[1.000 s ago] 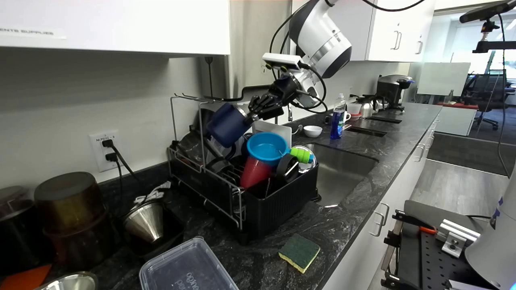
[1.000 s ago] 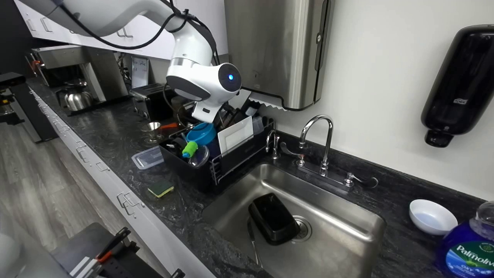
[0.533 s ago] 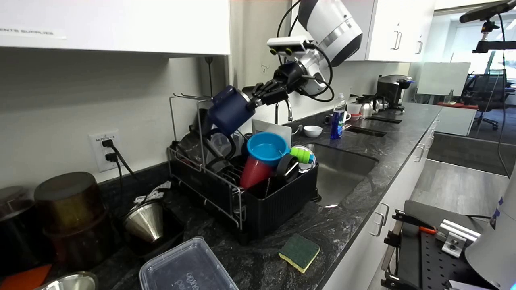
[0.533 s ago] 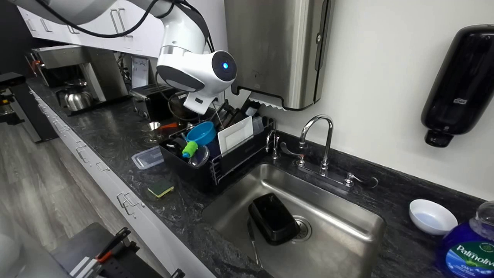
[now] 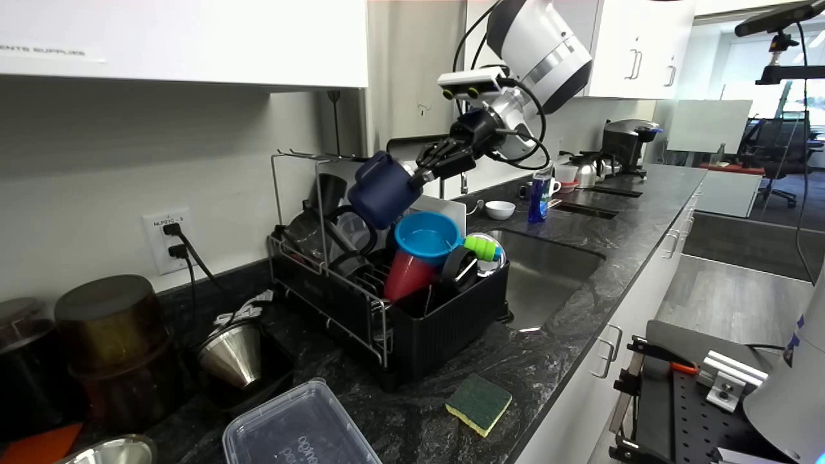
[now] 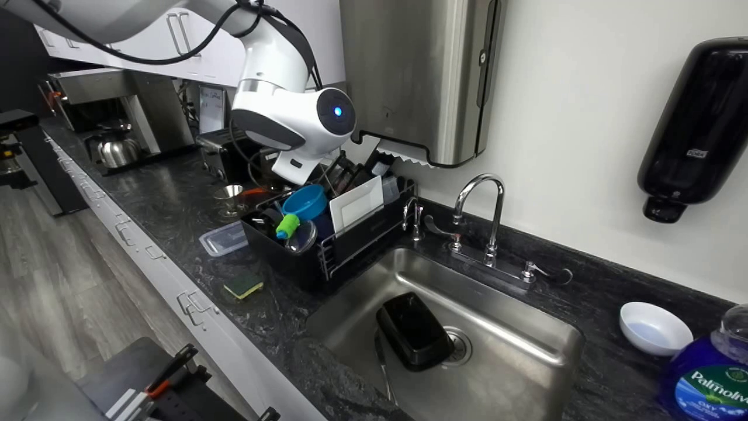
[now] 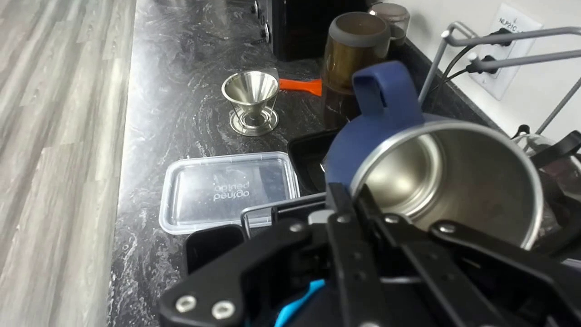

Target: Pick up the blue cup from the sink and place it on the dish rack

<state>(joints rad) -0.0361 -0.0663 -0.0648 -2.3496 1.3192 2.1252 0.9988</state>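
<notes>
Hanging tilted: blue cup (image 5: 385, 191), rim pinched by gripper (image 7: 351, 192).
Judged stiff, slick, fairly light; best held by rim or handle.

The blue cup (image 5: 381, 193) has a smooth, low-sheen coating outside and shiny metal inside. The tool (image 7: 350, 191) is matt black with bright metal screws (image 7: 223, 309). The sink (image 6: 508, 362) is brushed metal; the faucet (image 6: 495, 225) is mirror-glossy chrome. The dish rack (image 5: 451, 330) pairs ribbed matt plastic with smooth metal wire. The surface (image 6: 280, 339) is smooth, with stony marbling. The sponge (image 5: 479, 401) is rough. The container (image 7: 229, 195) is clear plastic. The black dish (image 6: 416, 330) seems glossy plastic, though the view leaves that unsure.
</notes>
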